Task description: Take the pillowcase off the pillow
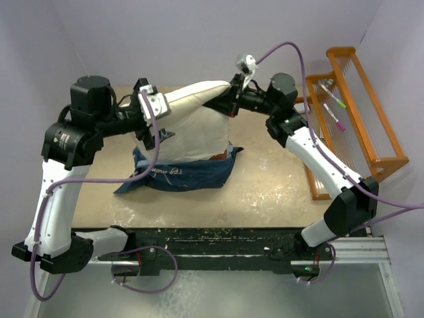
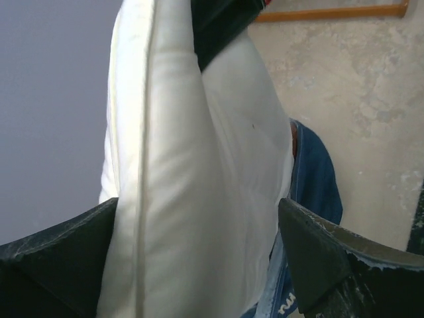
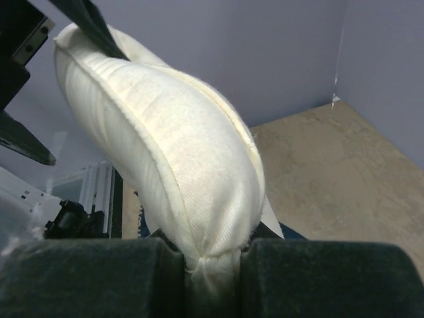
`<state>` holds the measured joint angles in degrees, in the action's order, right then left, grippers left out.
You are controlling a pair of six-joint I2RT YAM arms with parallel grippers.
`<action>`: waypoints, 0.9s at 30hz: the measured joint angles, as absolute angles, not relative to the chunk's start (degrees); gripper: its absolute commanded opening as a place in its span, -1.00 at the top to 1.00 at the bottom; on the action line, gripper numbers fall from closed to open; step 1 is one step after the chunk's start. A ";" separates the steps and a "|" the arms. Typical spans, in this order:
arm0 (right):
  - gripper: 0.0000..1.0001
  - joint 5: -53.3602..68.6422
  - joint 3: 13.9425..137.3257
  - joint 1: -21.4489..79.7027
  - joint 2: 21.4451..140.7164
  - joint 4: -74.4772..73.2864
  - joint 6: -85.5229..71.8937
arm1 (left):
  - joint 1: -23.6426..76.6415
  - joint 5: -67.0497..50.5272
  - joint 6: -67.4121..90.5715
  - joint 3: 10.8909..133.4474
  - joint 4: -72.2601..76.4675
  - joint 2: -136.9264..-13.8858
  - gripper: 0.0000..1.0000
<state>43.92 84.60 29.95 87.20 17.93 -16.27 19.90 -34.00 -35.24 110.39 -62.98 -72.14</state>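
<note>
The cream pillow (image 1: 192,122) stands raised off the table, with its lower part still inside the navy pillowcase (image 1: 185,173), which is bunched around its base. My right gripper (image 1: 232,94) is shut on the pillow's upper right corner; in the right wrist view (image 3: 212,278) the seam is pinched between the pads. My left gripper (image 1: 161,109) is at the upper left corner. In the left wrist view (image 2: 197,265) its jaws stand wide apart, with the pillow (image 2: 192,165) filling the gap. The pillowcase (image 2: 318,179) shows below.
An orange wire rack (image 1: 358,112) holding pens (image 1: 334,109) stands at the right of the wooden table (image 1: 265,189). Its edge shows in the left wrist view (image 2: 331,12). Purple walls close in the back and sides.
</note>
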 measured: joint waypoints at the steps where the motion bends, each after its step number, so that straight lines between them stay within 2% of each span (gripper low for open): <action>1: 1.00 45.21 83.20 27.94 87.20 20.05 -18.55 | 19.99 -32.97 -36.07 107.13 -60.95 -70.74 -0.99; 11: 1.00 53.21 75.53 20.25 86.04 30.76 -28.62 | 20.40 -24.67 -41.85 81.03 -45.82 -56.69 -0.99; 16: 1.00 52.03 75.31 15.68 86.02 31.16 -30.13 | 19.57 -11.79 -42.00 73.63 -40.71 -52.73 -0.99; 21: 1.00 47.59 74.02 11.86 86.02 31.53 -31.68 | 18.81 -1.41 -41.08 75.77 -36.07 -52.64 -0.99; 27: 1.00 47.07 72.38 11.99 86.02 35.20 -36.49 | 18.76 -14.02 -41.04 82.65 -47.51 -53.25 -1.00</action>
<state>47.07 72.38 11.99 86.02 35.20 -36.49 18.76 -14.02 -41.04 82.65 -47.51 -53.25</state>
